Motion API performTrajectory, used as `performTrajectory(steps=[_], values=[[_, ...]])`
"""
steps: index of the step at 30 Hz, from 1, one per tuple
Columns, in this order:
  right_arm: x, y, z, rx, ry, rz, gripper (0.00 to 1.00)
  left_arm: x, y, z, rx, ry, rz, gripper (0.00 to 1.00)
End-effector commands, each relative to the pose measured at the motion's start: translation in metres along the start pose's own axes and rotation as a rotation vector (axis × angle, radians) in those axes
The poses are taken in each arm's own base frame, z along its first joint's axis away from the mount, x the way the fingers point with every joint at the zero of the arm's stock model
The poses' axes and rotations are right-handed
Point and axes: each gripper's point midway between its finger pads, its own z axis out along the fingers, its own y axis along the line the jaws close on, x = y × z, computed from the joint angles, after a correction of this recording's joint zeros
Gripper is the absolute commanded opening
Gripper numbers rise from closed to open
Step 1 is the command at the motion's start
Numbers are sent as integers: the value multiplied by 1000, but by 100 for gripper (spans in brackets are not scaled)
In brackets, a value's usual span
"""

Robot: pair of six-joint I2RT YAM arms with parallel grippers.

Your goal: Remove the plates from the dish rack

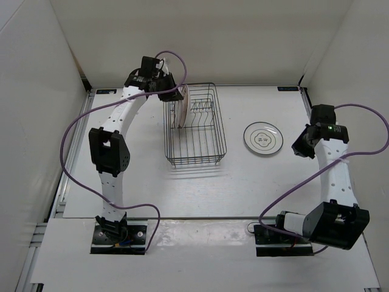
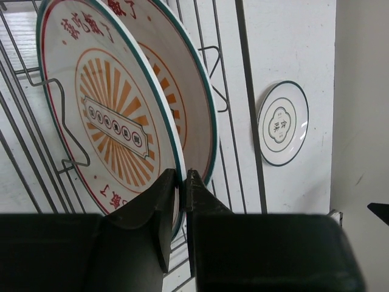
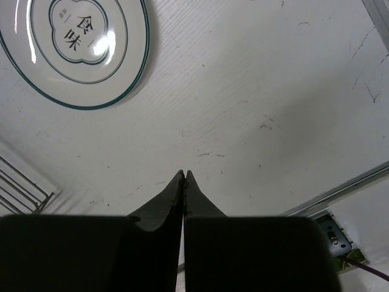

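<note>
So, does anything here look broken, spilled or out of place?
Nothing stands out. Two patterned plates stand upright in the rack, and the left gripper pinches the front plate by its rim. A white plate lies flat and whole on the table. Nothing is spilled.

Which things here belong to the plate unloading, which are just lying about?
Job: dish rack; front orange-patterned plate, pinched at its rim by the left gripper; second plate behind it; white plate on the table.
Not the job: purple cables; right gripper, shut and empty.
</note>
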Motion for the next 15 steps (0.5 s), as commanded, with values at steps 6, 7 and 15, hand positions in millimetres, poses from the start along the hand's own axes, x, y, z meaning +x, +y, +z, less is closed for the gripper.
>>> performTrajectory(steps=[6, 7, 15], values=[[-21, 9, -5, -33, -46, 29, 0, -66, -106, -125, 218, -291, 161, 1], [-21, 9, -5, -34, -49, 29, 0, -73, -118, -141, 238, -330, 178, 0], [-19, 15, -3, -61, -35, 32, 0, -80, -120, -197, 137, -442, 261, 0]])
